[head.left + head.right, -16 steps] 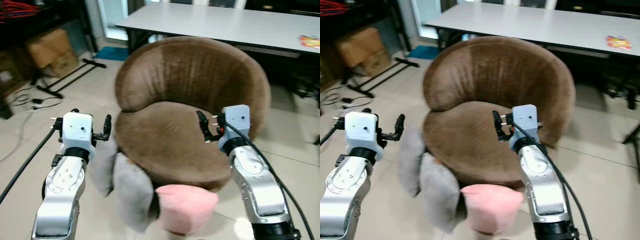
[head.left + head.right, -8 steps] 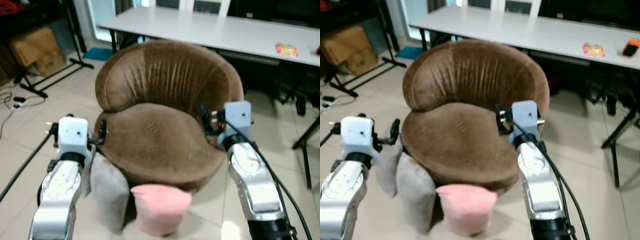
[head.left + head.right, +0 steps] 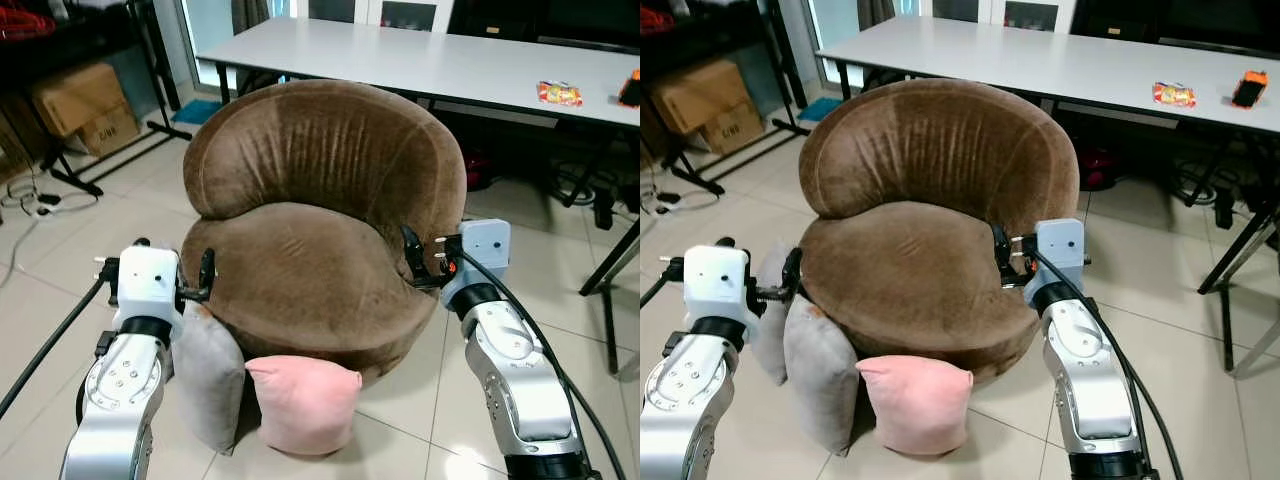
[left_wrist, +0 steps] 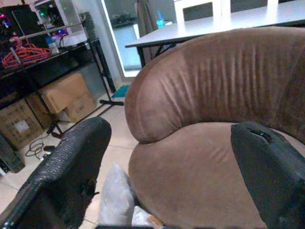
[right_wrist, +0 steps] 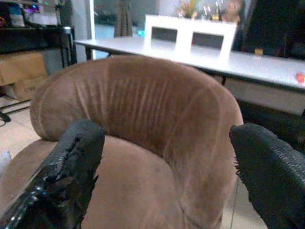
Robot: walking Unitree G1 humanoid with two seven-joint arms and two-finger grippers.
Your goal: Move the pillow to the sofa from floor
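Both arms up by the sofa [image 3: 320, 250]. Left gripper [image 3: 205, 272] wide open, holding nothing. Right gripper [image 3: 410, 252] wide open too, holding nothing. Pink pillow [image 3: 302, 400] down on the floor, below and between both grippers, leaning on the sofa's front. Looks soft, light, squashy. Best to pinch a top corner.

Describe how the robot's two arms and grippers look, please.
Both arms are silver metal with round bolted joints, and each ends in a white boxy wrist block above a black collar. A black cable runs along each arm. The left gripper and right gripper each have two long black, rough-textured fingers.
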